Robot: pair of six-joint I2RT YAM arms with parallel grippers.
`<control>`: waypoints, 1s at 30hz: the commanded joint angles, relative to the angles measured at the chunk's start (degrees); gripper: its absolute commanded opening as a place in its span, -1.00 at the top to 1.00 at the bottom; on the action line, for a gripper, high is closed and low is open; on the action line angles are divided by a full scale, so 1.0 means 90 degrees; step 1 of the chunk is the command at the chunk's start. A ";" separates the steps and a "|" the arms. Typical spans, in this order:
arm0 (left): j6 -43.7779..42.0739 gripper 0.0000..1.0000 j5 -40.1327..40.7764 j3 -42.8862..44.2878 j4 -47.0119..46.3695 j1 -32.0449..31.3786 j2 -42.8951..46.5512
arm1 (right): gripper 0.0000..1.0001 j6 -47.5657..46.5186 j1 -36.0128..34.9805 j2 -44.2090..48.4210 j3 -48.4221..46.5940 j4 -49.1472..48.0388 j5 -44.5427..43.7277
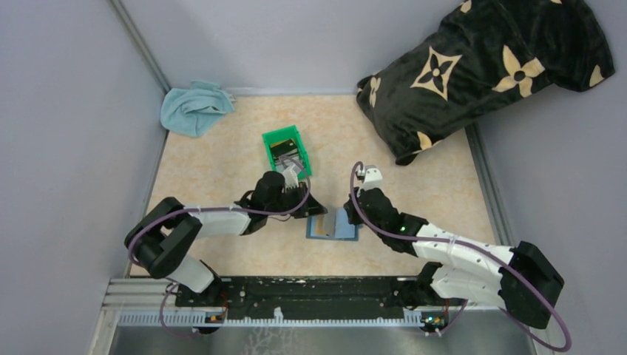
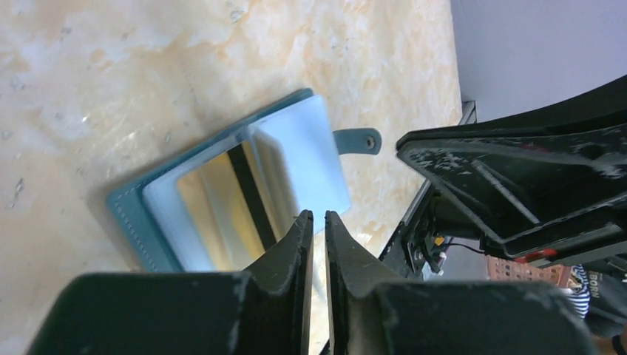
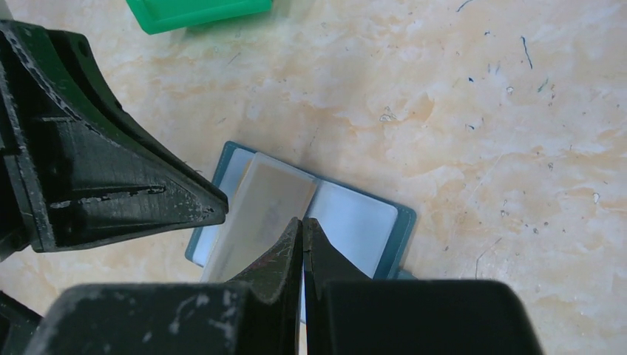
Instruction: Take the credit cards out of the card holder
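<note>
Card holder [image 3: 355, 218] is lying opened flat on the surface [image 1: 222, 170], between the two arms and just on the near side of the green bin [image 1: 268, 146]. Pale blue inside is facing up; the snap tab [image 2: 358, 139] is sticking out past one edge. A tan card [image 3: 262, 211] is sitting in one of the slots, a dark stripe showing along it in the left wrist view.

Left fingers [image 2: 307, 225] are hovering at the holder's edge, parted by only a thin slit, with nothing showing between them.

Right fingers [image 3: 296, 237] are pressing tight together, tips pointing down at the middle of the open holder, beside the card. Cannot tell whether the tips are pinching anything.

A light blue cloth [image 1: 194, 107] is lying bunched in the far left corner; a black cushion [image 1: 480, 66] with tan flower marks is leaning in the far right one.
</note>
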State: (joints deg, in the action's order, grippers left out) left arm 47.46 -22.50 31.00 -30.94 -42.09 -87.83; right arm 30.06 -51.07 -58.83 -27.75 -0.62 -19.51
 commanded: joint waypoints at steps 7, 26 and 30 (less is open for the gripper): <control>-0.0226 0.63 -0.0285 0.0594 -0.0399 -0.0302 -0.0542 | 1.00 -0.0088 0.0128 0.0562 -0.0105 0.0256 -0.0284; -0.0718 -0.14 0.1383 -0.0141 0.1347 -0.0342 0.0800 | 1.00 0.0055 0.0195 -0.1410 0.0080 -0.1057 0.0788; -0.0807 -0.20 0.1362 -0.0153 0.1547 -0.0227 0.0775 | 1.00 0.0154 0.0195 -0.2011 0.0075 -0.1313 0.0933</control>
State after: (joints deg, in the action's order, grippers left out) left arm 42.19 -12.08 30.37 -20.43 -45.10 -81.45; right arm 30.26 -49.71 -73.56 -26.87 -5.96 -13.34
